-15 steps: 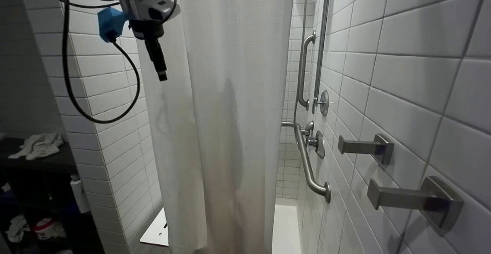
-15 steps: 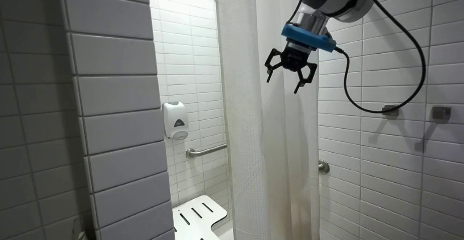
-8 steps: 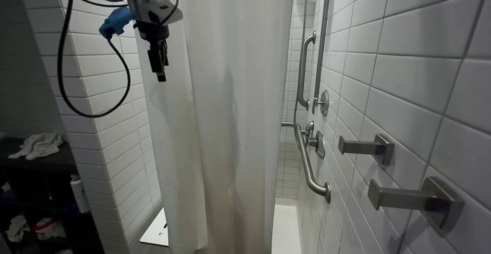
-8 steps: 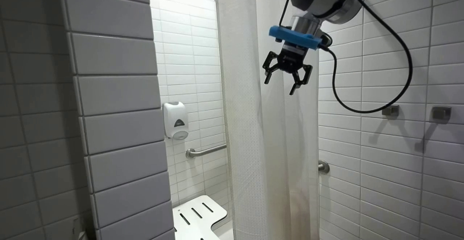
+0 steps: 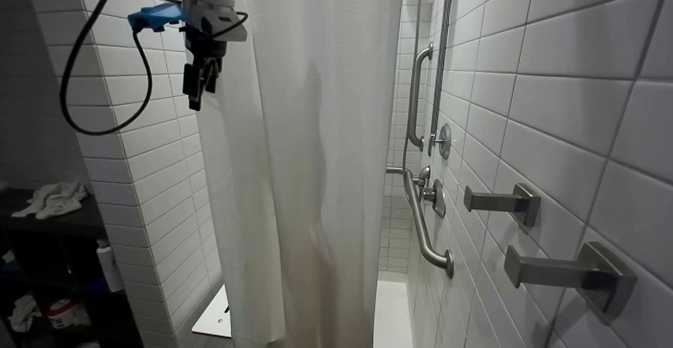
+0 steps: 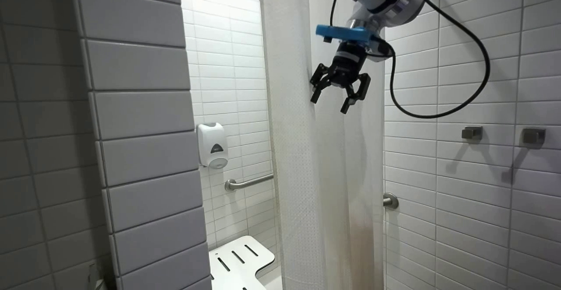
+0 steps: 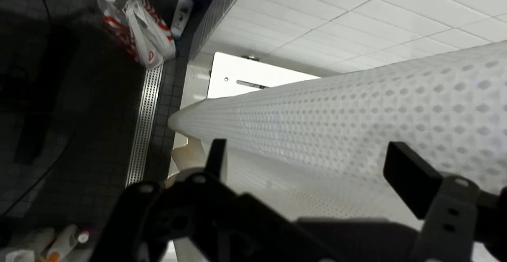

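One wall dispenser (image 6: 213,144), contents hidden, hangs beyond the curtain (image 6: 300,158).

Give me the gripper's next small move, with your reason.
I'd probably ease the gripper closer to the curtain: its fingers stand open with nothing held, and in the wrist view the cloth shows beyond and between them.

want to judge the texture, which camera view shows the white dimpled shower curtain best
The wrist view: there the white dimpled shower curtain fills much of the picture close up, its nearer dimples distinct beyond the open black two-fingered tool. Both exterior views show it hanging in long folds, but with its pattern much fainter.
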You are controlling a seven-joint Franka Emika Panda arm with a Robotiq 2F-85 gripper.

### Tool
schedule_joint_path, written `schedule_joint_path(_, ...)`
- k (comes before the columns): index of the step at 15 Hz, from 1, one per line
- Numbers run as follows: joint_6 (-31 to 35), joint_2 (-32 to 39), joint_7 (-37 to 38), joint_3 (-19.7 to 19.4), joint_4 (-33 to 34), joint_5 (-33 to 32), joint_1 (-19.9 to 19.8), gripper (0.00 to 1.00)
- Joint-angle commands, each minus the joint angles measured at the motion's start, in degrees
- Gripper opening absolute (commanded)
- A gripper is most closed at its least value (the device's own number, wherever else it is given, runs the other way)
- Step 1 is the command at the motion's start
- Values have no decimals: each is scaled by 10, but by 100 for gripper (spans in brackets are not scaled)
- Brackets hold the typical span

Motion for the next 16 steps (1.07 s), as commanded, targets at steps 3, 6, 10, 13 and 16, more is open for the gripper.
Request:
schedule_joint_path(3, -31, 41, 20, -29, 50, 90, -21, 100)
schedule_joint_path(6, -19, 44, 27, -33, 47, 109, -34, 100)
schedule_joint_path(10, -50, 65, 22, -35, 66, 120, -34, 100)
schedule_joint_path(13, -78, 85, 15, -37, 91, 135, -33, 100)
schedule_joint_path(16, -71, 102, 4, -43, 114, 165, -37, 100)
